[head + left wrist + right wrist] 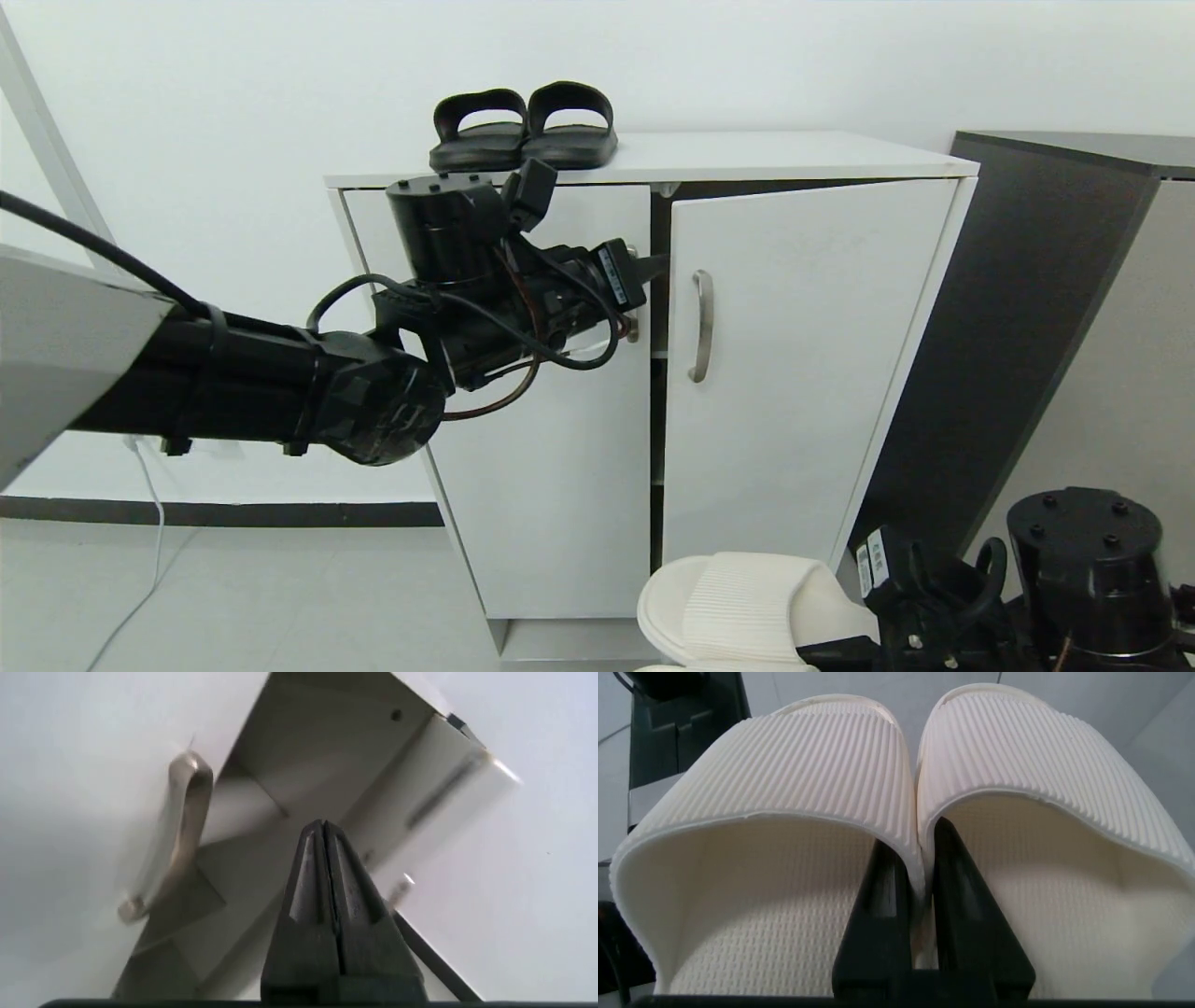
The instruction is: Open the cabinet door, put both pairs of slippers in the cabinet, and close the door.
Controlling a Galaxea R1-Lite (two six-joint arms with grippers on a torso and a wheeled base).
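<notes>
Left gripper (658, 264) is up at the cabinet (794, 154), fingers pressed together with nothing between them, tip poked into the dark gap (659, 420) between the two doors near the top. Left wrist view: same closed fingers (324, 887), the bare inside of the cabinet past them, one handle (177, 831) off to the side.

Right door (803, 373) is ajar, its inner edge swung out a bit; its handle (700, 327) is free. Left door (551, 485) sits flush; the gripper body mostly hides its handle.

Black slippers (523, 126) sit as a pair on top of the cabinet, toward its left end, toes facing out.

White slippers (738, 602) are low in front of the cabinet base, held by the right gripper (920, 845). It pinches the two touching inner walls of the pair, one finger inside each slipper.

Dark grey unit (934, 373) stands just right of the cabinet.
</notes>
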